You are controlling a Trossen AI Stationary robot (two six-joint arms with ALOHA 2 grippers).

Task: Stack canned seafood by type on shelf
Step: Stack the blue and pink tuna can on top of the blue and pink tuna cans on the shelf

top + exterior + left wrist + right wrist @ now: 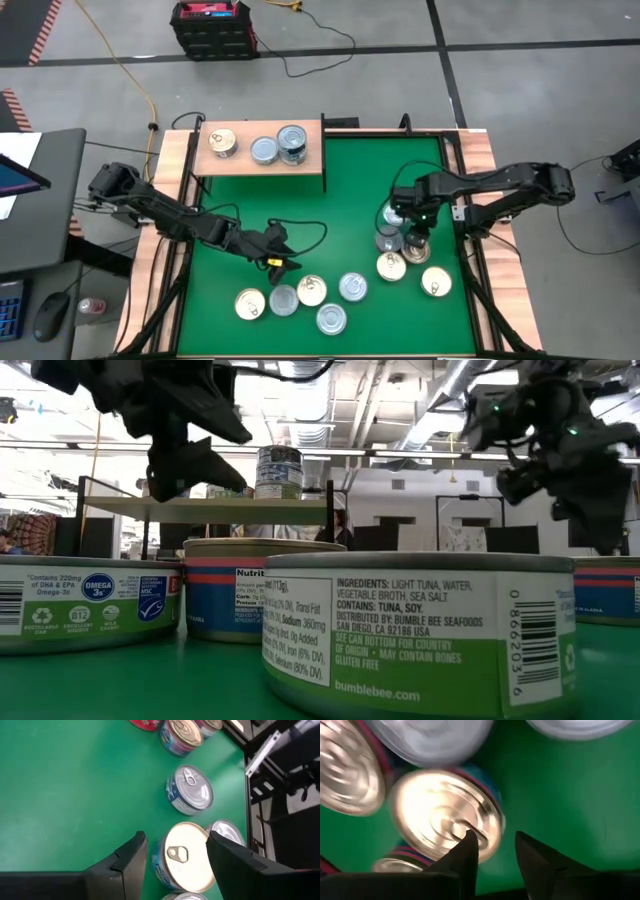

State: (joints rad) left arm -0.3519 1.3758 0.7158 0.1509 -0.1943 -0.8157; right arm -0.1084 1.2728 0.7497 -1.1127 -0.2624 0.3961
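The small light-wood rectangular shelf (262,165) sits at the far left of the green mat (340,200) that covers the tabletop. It already carries a gold-lidded flat tin (222,142), a silver-lidded tin (264,150) and a short stack of two tins (291,143), probably set apart so each type starts its own pile.

The rest of the round canned seafood lies loose on the mat, in a near row and a cluster at the right.

The left end effector (175,862) hangs over the near row with its fingers spread on either side of a gold-lidded, blue-sided tin (185,856), apparently lined up to pick it; I cannot tell whether they touch it.

The right end effector (495,852) hovers over the right cluster, fingers parted and empty, just above a gold-topped tin (445,815).

In the low view, the nearest green-and-white label (420,635) reads "INGREDIENTS: LIGHT TUNA, WATER", "BUMBLE BEE SEAFOODS" and "bumblebee.com". The left tin's label (95,600) shows "OMEGA 3s".
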